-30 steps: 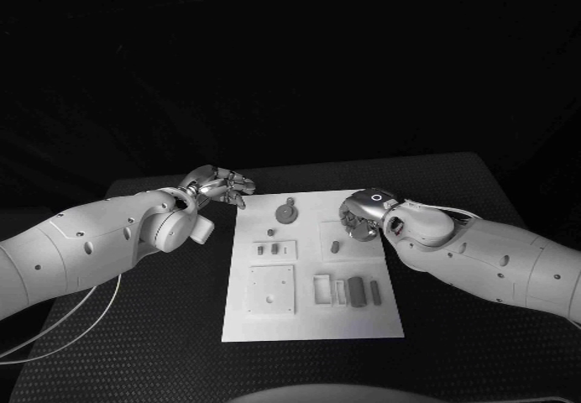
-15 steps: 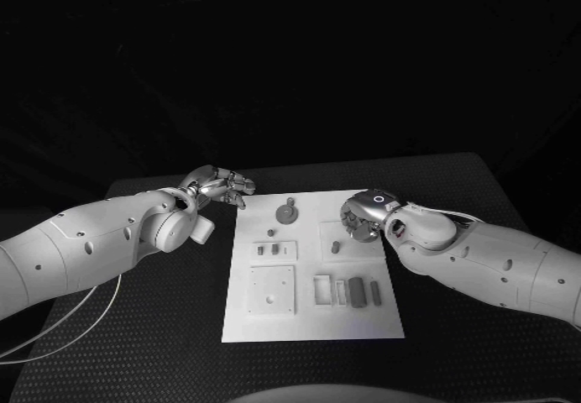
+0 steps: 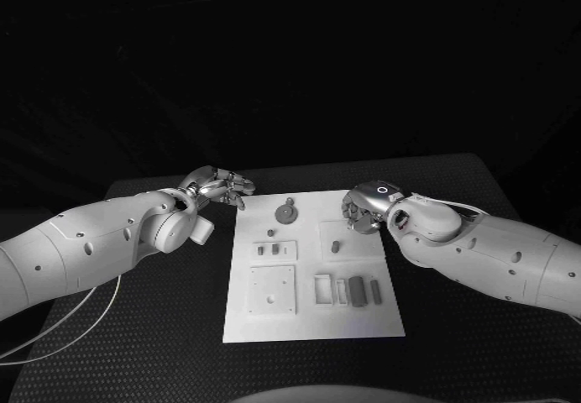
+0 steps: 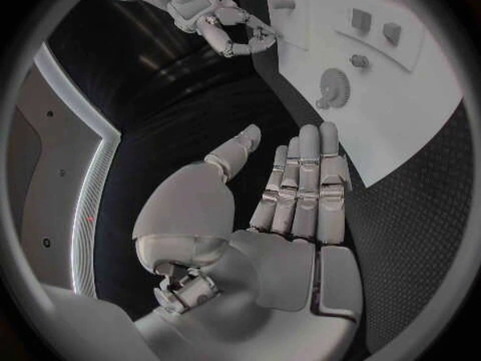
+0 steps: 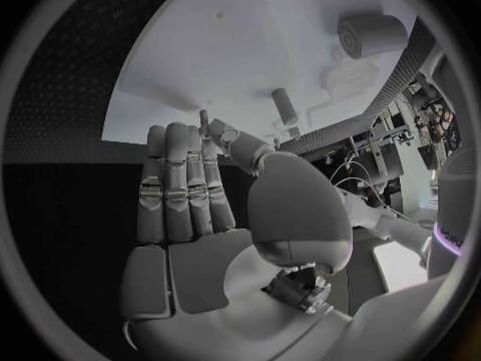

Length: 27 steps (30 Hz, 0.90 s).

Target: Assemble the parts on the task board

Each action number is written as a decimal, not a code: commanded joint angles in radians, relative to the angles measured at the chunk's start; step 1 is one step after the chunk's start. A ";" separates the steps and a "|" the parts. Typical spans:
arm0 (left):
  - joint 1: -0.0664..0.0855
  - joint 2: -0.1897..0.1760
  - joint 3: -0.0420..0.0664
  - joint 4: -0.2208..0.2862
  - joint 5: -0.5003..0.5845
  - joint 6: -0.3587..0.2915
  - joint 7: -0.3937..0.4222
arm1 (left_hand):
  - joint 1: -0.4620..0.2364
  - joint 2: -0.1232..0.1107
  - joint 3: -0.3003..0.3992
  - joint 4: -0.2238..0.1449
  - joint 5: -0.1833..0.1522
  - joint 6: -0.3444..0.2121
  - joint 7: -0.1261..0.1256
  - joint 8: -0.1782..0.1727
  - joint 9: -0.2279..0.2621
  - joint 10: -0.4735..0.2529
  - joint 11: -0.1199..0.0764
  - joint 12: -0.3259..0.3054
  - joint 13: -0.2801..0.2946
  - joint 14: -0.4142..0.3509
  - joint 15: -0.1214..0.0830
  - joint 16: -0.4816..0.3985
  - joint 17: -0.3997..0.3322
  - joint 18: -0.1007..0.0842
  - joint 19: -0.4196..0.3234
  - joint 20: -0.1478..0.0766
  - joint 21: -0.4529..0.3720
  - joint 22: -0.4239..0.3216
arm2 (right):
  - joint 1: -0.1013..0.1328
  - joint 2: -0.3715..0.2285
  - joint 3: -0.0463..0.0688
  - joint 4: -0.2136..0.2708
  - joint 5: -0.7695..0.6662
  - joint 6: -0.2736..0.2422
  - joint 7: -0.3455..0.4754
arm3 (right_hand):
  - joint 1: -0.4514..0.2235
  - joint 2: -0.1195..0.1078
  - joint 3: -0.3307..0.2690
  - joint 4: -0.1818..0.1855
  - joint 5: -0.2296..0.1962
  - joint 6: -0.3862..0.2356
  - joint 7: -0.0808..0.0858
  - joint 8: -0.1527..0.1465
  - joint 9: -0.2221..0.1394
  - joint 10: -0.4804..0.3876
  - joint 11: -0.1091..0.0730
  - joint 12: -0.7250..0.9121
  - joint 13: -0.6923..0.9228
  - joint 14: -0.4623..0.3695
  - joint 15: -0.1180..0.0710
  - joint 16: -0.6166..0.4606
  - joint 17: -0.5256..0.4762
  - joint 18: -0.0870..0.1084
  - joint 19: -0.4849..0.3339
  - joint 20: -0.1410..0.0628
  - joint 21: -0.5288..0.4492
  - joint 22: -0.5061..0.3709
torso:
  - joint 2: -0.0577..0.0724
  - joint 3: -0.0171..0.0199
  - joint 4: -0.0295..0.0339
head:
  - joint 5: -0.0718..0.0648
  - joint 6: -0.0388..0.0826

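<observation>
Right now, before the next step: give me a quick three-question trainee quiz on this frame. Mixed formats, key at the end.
1. True or false: the left hand holds a part.
2. Which hand is over the task board? A) left B) right C) both
3. Fill in: the round gear part lies on the board's ___ end, far or near from the robot.

Key: 1 false, its fingers are straight and hold nothing. 2 B, the right hand hangs over the board's far right edge. 3 far.
</observation>
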State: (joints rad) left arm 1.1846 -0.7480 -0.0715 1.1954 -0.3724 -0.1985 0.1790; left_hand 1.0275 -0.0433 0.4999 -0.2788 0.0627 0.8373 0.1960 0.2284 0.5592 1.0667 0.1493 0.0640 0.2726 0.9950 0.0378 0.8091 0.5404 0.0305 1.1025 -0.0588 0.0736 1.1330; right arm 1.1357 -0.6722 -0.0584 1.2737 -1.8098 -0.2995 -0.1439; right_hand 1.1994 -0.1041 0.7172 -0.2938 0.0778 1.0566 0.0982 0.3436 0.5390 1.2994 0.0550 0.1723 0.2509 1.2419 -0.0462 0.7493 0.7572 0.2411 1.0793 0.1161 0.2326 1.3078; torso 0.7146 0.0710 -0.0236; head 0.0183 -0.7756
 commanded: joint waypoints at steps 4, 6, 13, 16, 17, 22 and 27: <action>0.001 0.002 0.001 0.001 0.006 0.012 0.005 | -0.001 -0.007 -0.002 -0.002 -0.001 -0.007 0.000 -0.003 0.000 -0.005 -0.001 0.003 -0.001 0.003 0.003 -0.005 0.001 0.020 0.005 0.000 -0.004 -0.001 | 0.006 -0.014 0.012 0.031 0.056 0.036 0.000 | 0.006 -0.004 -0.003 0.002 0.002 0.006 0.001 0.003 0.000 0.005 0.000 0.002 0.000 0.002 -0.004 0.003 0.001 0.021 0.009 0.001 0.004 0.023 | 0.000 0.0011 -0.0008 | 0.001 -0.001; 0.001 0.002 0.001 0.001 0.006 0.014 0.005 | -0.001 -0.007 -0.002 -0.002 -0.001 -0.007 0.000 -0.003 0.000 -0.005 -0.001 0.003 -0.001 0.003 0.003 -0.005 0.001 0.020 0.005 0.000 -0.004 -0.001 | 0.008 -0.020 0.016 0.040 0.065 0.039 0.001 | 0.005 -0.004 -0.003 0.002 0.002 0.005 0.001 0.003 0.000 0.005 0.000 0.002 0.000 0.002 -0.004 0.003 0.001 0.021 0.009 0.001 0.004 0.023 | 0.000 0.0010 -0.0010 | 0.002 -0.001; 0.001 0.001 0.001 0.003 0.006 0.013 0.004 | -0.001 -0.008 -0.002 -0.001 -0.001 -0.007 0.001 -0.003 0.000 -0.005 0.000 0.003 -0.002 0.003 0.003 -0.006 0.002 0.020 0.005 0.000 -0.004 -0.001 | 0.009 -0.034 0.027 0.096 0.096 0.032 0.010 | 0.004 -0.003 -0.003 0.002 0.002 0.005 0.001 0.003 0.000 0.005 0.000 0.001 0.001 0.002 -0.004 0.003 0.000 0.021 0.009 0.001 0.004 0.023 | 0.000 0.0007 -0.0017 | 0.008 0.000; 0.001 0.002 0.001 0.004 0.006 0.013 0.004 | -0.001 -0.008 -0.002 -0.001 -0.001 -0.008 0.001 -0.003 0.000 -0.005 0.000 0.003 -0.002 0.003 0.003 -0.006 0.002 0.020 0.005 0.000 -0.004 -0.001 | 0.009 -0.028 0.027 0.131 0.117 0.024 0.022 | 0.003 -0.003 -0.003 0.002 0.002 0.005 0.001 0.003 0.001 0.005 0.000 0.001 0.001 0.002 -0.004 0.003 0.000 0.021 0.009 0.001 0.004 0.023 | 0.000 0.0004 -0.0002 | 0.018 -0.002; 0.001 0.002 0.001 0.003 0.006 0.013 0.004 | -0.001 -0.008 -0.002 -0.001 -0.001 -0.008 0.001 -0.003 0.000 -0.005 0.000 0.003 -0.002 0.003 0.003 -0.006 0.002 0.020 0.005 0.000 -0.004 -0.001 | 0.008 -0.025 0.027 0.141 0.126 0.025 0.025 | 0.003 -0.003 -0.003 0.002 0.002 0.005 0.001 0.003 0.001 0.005 0.000 0.001 0.001 0.002 -0.004 0.003 0.000 0.021 0.009 0.001 0.004 0.023 | 0.000 0.0005 -0.0001 | 0.022 -0.003; 0.001 0.005 0.001 0.003 0.006 0.013 0.004 | -0.001 -0.007 -0.002 -0.001 -0.001 -0.008 0.001 -0.003 0.000 -0.006 0.000 0.003 -0.002 0.003 0.003 -0.006 0.002 0.020 0.005 0.000 -0.004 -0.001 | 0.008 -0.009 0.027 0.185 0.145 0.028 0.039 | 0.001 0.000 -0.003 0.002 0.002 0.003 0.002 0.001 0.001 0.003 0.001 -0.001 0.001 0.001 -0.003 0.002 -0.001 0.021 0.008 0.002 0.003 0.022 | -0.001 -0.0001 0.0022 | 0.046 -0.009; 0.001 0.005 0.001 0.005 0.006 0.012 0.004 | -0.001 -0.007 -0.002 -0.001 -0.001 -0.008 0.001 -0.003 0.000 -0.006 0.000 0.003 -0.002 0.003 0.003 -0.006 0.003 0.021 0.005 0.000 -0.004 -0.001 | 0.006 0.013 0.027 0.208 0.150 0.035 0.048 | 0.000 0.001 -0.002 0.002 0.002 0.002 0.002 0.001 0.002 0.002 0.001 -0.001 0.001 0.000 -0.003 0.002 -0.001 0.021 0.008 0.002 0.003 0.022 | 0.000 -0.0021 0.0007 | 0.060 -0.010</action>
State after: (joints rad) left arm 1.1849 -0.7445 -0.0715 1.1967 -0.3723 -0.1968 0.1772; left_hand 1.0275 -0.0433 0.4999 -0.2788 0.0627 0.8373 0.1960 0.2285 0.5593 1.0666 0.1488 0.0640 0.2717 0.9948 0.0380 0.8092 0.5415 0.0305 1.1023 -0.0585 0.0736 1.1332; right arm 1.1435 -0.6636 -0.0317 1.4747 -1.6807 -0.2799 -0.1207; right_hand 1.1977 -0.1059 0.7158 -0.2950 0.0773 1.0562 0.0986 0.3429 0.5390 1.2989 0.0553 0.1719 0.2506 1.2427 -0.0434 0.7493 0.7570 0.2410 1.0829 0.1197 0.2325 1.3076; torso 0.7140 0.0703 -0.0221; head 0.0700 -0.7850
